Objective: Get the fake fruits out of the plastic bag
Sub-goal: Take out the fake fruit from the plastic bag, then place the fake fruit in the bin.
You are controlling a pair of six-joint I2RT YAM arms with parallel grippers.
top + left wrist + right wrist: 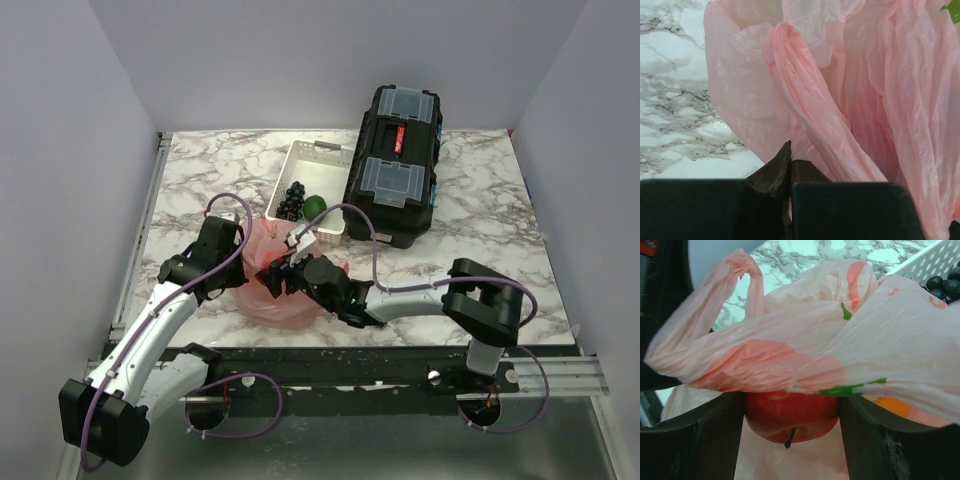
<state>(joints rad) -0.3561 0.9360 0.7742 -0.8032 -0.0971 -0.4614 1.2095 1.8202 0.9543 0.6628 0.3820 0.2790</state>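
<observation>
Thin pink plastic made up the plastic bag [285,298], which lay crumpled on the marble-patterned desk [480,230] near its front centre, just on the near side of the white tray [310,165]. The left tool [240,262] met the bag at its left edge. In the left wrist view, its fingers [775,172] were pressed together and pinched a twisted fold of the bag film. The right tool [272,278] reached in from the right and sat at the bag's middle. In the right wrist view, its two dark fingers [700,440] stood apart on either side of the red fruit [790,415], and both appeared to touch the fruit's sides. The fruit's stem end faced the camera, and loose bag film was draped across the top of the fruit. The orange fruit [892,406] showed beside the right-hand finger, partly under the film. The green fruit [314,206] rested outside the bag, in the near end of the tray, just right of the cluster of black grapes [292,200]. The fourth fruit could not be made out. A black toolbox [395,165] with clear lid compartments stood closed on the desk, to the right of the tray and touching it or nearly so.
</observation>
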